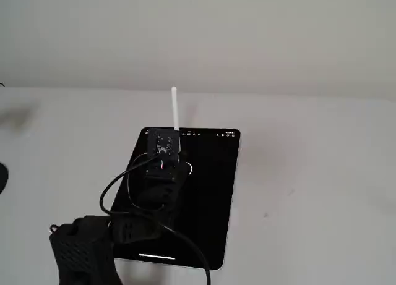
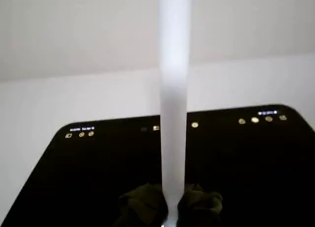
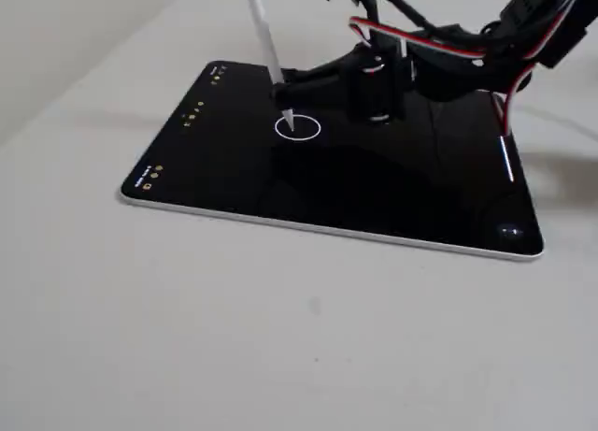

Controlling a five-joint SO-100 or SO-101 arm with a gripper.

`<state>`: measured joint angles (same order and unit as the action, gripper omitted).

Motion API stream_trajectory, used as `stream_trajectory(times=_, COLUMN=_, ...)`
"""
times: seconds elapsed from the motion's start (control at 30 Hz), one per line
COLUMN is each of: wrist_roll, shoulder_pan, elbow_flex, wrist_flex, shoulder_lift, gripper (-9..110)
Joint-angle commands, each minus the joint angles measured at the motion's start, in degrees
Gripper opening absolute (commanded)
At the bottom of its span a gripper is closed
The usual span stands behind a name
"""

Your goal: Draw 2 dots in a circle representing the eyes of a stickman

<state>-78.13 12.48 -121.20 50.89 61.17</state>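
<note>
White desk carries a black tablet. On it, the pincer grips a white stylus, its tip inside the circle; no dots visible there.

SO-100-type arm: black printed body.
Black cables loop above the tablet; red-and-white wires beside them; base apparently mesh-textured.
</note>
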Motion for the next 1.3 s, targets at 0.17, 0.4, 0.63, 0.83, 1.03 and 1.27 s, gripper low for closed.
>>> stream_trajectory(times=0.17, wrist_roll=3.0, shoulder_pan=-1.6, elbow_flex=0.1, wrist_flex=2.3, shoulder_lift=4.2, gripper=0)
stream_trajectory(times=0.4, wrist_roll=6.6, shoulder_pan=-3.6, elbow_flex=-0.2, wrist_flex=-2.4, shoulder_lift=10.7, gripper=0)
stream_trajectory(times=0.63, wrist_roll=4.9, shoulder_pan=-3.6, elbow_flex=-0.1, wrist_flex=-4.9, shoulder_lift=10.3, gripper=0)
stream_trajectory(times=0.83, wrist_roll=4.3, shoulder_pan=-3.3, elbow_flex=0.4, wrist_flex=-4.7, shoulder_lift=8.5, gripper=0)
stream_trajectory(times=1.03, wrist_roll=3.6, shoulder_pan=-3.3, elbow_flex=1.4, wrist_flex=-4.6, shoulder_lift=6.9, gripper=0)
stream_trajectory(times=1.27, wrist_roll=2.5, shoulder_pan=-3.3, elbow_flex=2.5, wrist_flex=-4.6, shoulder_lift=4.7, gripper=0)
